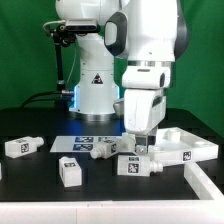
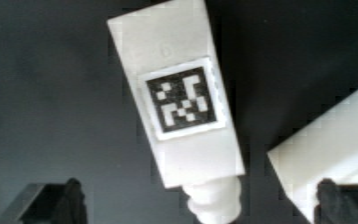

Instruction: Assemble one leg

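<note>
The leg (image 2: 181, 105) lies untouched between wide-spread jaws, a white panel (image 2: 329, 130) edge close beside.

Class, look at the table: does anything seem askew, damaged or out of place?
Nothing looks damaged or spilled. The legs lie loose on their sides at mixed angles. The leg under the open gripper lies slightly slanted, with its peg end between the fingers.

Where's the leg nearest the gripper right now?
In the exterior view, the leg lies flat on the table just under the gripper, between the marker board on the exterior view's left and the white panel on its right.
</note>
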Controlling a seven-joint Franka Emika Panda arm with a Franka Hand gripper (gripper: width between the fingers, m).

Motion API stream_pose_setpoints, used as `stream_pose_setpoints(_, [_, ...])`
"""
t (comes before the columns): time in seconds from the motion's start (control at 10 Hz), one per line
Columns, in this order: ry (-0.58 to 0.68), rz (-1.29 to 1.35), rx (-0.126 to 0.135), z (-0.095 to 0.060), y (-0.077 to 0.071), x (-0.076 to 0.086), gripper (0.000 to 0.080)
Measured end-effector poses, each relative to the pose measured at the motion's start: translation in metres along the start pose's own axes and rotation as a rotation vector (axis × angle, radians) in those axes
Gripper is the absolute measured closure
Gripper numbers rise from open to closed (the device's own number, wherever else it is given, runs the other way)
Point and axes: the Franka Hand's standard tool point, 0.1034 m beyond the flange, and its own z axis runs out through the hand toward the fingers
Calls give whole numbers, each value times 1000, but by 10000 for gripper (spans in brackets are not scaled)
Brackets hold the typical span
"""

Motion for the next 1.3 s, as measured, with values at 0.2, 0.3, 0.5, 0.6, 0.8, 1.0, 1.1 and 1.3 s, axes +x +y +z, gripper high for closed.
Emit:
stream_pose_setpoints(0.2, [-15,2,20,14,-1,-19,150])
stream_pose_setpoints(0.3, [-14,10,24,24,-2,-25,150])
stream_pose_setpoints(0.5, [-20,24,36,31,-3,-29,150])
stream_pose_setpoints(0.6, [-20,23,35,31,-3,-29,150])
stream_pose_setpoints(0.8, [-20,23,36,31,-3,-29,240])
stream_pose_setpoints(1.0, [-20,23,36,31,-3,-29,515])
stream_pose_setpoints(1.1, [-21,19,36,31,-3,-30,515])
stream_pose_setpoints(1.3, [-49,-4,53,19,9,-51,515])
